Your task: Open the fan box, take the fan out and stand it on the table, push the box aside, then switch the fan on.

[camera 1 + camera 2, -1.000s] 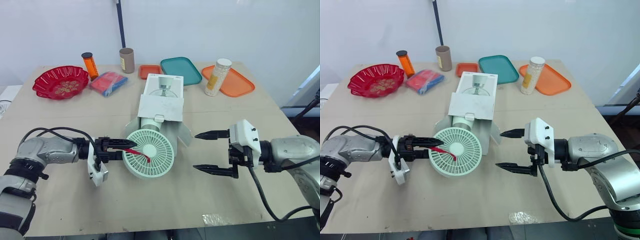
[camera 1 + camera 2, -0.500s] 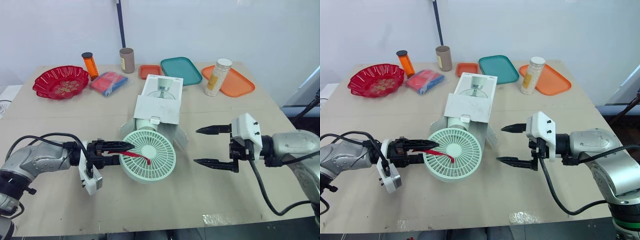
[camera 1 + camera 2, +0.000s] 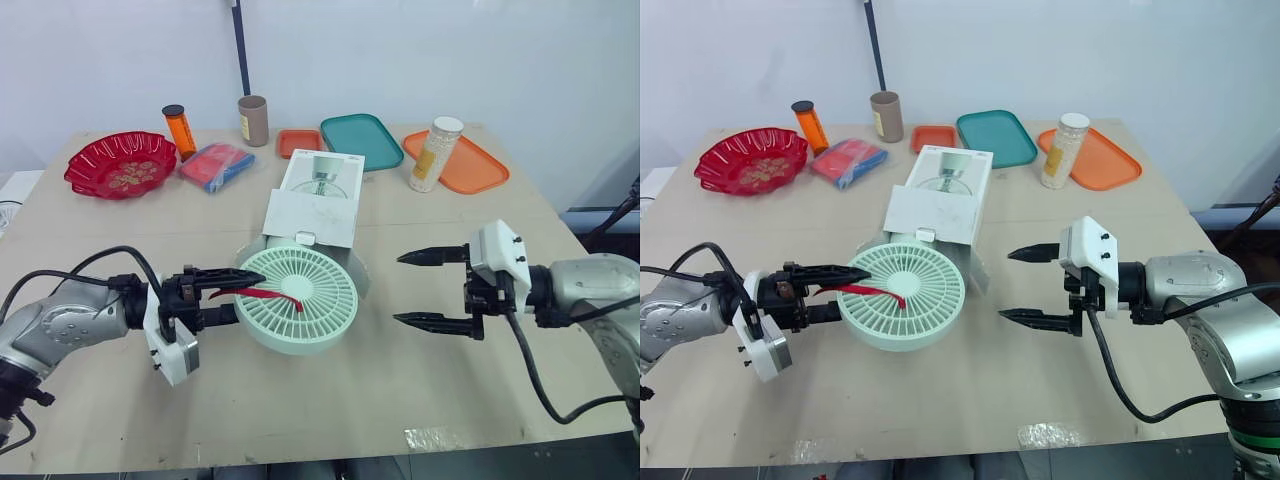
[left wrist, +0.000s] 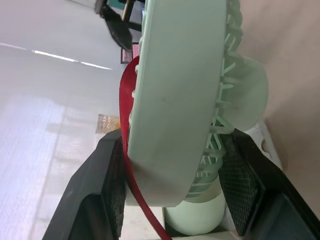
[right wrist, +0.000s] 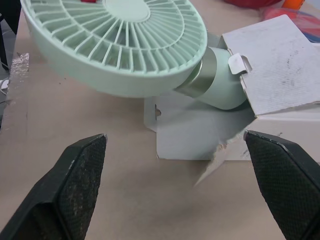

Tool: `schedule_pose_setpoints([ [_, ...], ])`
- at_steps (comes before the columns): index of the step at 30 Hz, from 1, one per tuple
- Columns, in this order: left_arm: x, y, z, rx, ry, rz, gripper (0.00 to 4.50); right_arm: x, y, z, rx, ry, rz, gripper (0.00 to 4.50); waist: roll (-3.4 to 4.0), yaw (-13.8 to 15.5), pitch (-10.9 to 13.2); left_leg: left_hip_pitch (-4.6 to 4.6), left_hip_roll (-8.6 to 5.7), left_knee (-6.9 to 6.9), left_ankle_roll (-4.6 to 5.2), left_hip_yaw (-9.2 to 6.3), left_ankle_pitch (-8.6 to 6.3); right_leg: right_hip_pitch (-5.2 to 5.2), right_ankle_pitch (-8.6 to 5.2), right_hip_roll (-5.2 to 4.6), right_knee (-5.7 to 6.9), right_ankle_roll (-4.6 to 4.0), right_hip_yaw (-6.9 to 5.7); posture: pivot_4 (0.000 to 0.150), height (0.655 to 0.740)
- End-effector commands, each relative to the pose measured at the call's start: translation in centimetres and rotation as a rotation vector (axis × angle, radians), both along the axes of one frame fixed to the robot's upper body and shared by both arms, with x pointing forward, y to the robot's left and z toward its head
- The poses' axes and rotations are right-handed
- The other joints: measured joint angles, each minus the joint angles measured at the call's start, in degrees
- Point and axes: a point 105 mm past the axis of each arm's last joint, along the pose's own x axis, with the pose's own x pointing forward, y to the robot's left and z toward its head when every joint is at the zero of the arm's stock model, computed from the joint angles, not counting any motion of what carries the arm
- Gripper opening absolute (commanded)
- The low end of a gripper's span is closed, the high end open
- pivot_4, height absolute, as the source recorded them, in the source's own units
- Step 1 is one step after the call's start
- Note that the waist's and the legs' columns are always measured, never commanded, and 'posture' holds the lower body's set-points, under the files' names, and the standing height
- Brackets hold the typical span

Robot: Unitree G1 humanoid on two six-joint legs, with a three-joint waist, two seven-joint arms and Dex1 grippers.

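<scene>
- The left gripper (image 3: 246, 294) clamps the rim of the pale green round-grilled plastic fan (image 3: 305, 305), whose neck lies at the white cardboard box's (image 3: 318, 200) open mouth.
- The right gripper (image 3: 397, 289) hovers beside the fan, spread wide.

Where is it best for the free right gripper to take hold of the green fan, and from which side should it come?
Probably the round neck behind the head of the fan, approached from the robot's right. The neck is narrow, lies exposed at the mouth of the fan box, and faces the open right gripper. The left gripper grips the head's rim.
</scene>
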Motion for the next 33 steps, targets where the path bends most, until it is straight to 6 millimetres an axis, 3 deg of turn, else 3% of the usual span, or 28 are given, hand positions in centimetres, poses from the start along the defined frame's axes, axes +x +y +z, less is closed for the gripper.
schedule_pose_setpoints([
  [1, -0.5, 0.1, 2.8, -0.07, -0.044, -0.002, 2.09, -0.1, -0.2, 1.4, -0.002, -0.05, 0.0, 4.5, 0.0, 0.0, 0.0, 0.0, 0.0, 0.0, 0.0, 0.0, 0.0, 0.0, 0.0, 0.0, 0.0, 0.0, 0.0, 0.15, 0.74],
  [19, -1.4, 0.5, 4.9, -0.118, -0.003, 0.043, 2.09, 0.4, 0.3, 5.4, 0.136, -0.082, -0.011, 4.5, 0.02, 0.0, 0.0, 0.0, 0.02, 0.0, 0.03, 0.02, -0.02, 0.0, 0.0, 0.03, -0.03, -0.01, 0.01, 0.15, 0.74],
  [28, -1.0, 1.0, 6.9, -0.177, 0.024, 0.092, 2.09, 0.6, -0.1, 5.9, 0.139, -0.087, -0.026, 4.5, 0.03, 0.0, 0.0, -0.01, 0.03, 0.0, 0.07, 0.03, -0.04, 0.0, 0.0, 0.03, -0.03, -0.01, 0.01, 0.15, 0.74],
  [33, -1.2, 1.0, 8.1, -0.259, 0.162, 0.124, 2.09, 0.5, -0.2, 5.5, 0.142, -0.074, -0.031, 4.5, 0.02, 0.0, 0.0, -0.03, 0.04, 0.01, 0.08, 0.03, -0.05, -0.01, 0.0, 0.03, -0.03, 0.0, 0.01, 0.15, 0.74],
])
